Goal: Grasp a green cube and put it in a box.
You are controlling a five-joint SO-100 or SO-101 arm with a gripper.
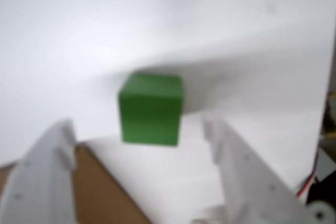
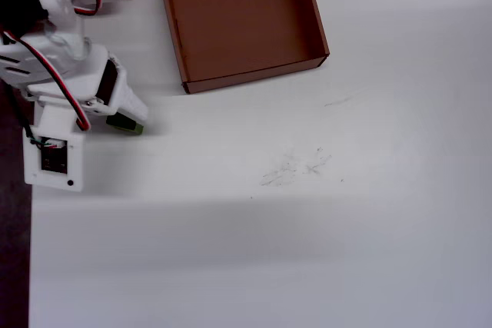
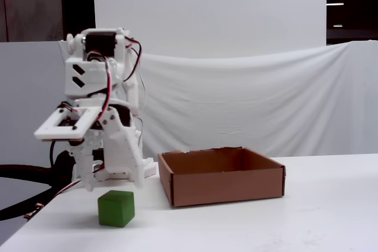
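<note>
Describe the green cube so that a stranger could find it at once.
In the fixed view, start at the brown cardboard box on the white table. The green cube sits left of it, below the open gripper. It is the only green thing there.

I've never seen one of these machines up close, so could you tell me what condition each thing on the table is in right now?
Small bright green cube: resting on the white table, not gripped, outside the box.
Shallow brown cardboard box: upright, open-topped, empty.
White two-finger end effector: open, fingers spread on either side of the cube in the wrist view, above it in the fixed view.
White table: bare apart from faint scuff marks.
</note>
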